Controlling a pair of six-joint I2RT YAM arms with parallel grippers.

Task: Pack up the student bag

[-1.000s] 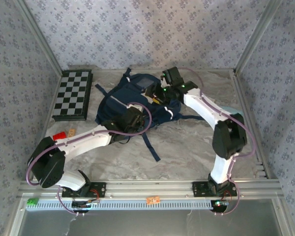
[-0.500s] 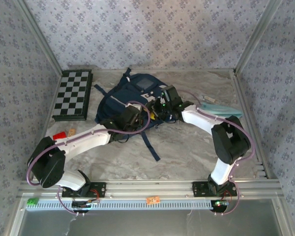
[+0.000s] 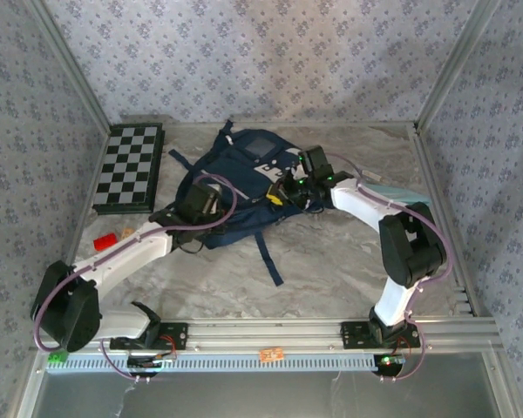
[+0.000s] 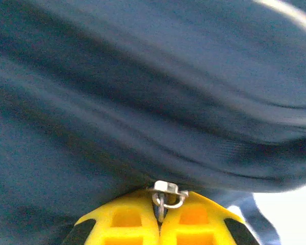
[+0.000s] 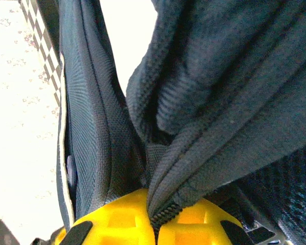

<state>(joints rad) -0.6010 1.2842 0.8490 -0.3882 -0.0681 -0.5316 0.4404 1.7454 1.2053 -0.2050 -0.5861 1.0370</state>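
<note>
The bag [image 3: 240, 165] lay on the desk [image 3: 331, 261], just right of the chessboard [image 3: 129, 167]. On its side nearer the chessboard, the left claw [image 4: 159, 224] was pinched together on a metal zip pull [image 4: 166, 193]. On the side away from the chessboard, the right claw [image 5: 154, 227] was clamped on a fold of the bag's zippered edge.

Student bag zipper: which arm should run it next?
Left, probably. The left gripper is shut on the metal zipper pull; the right gripper pinches a fabric edge of the student bag by the zipper teeth, better for bracing.
</note>
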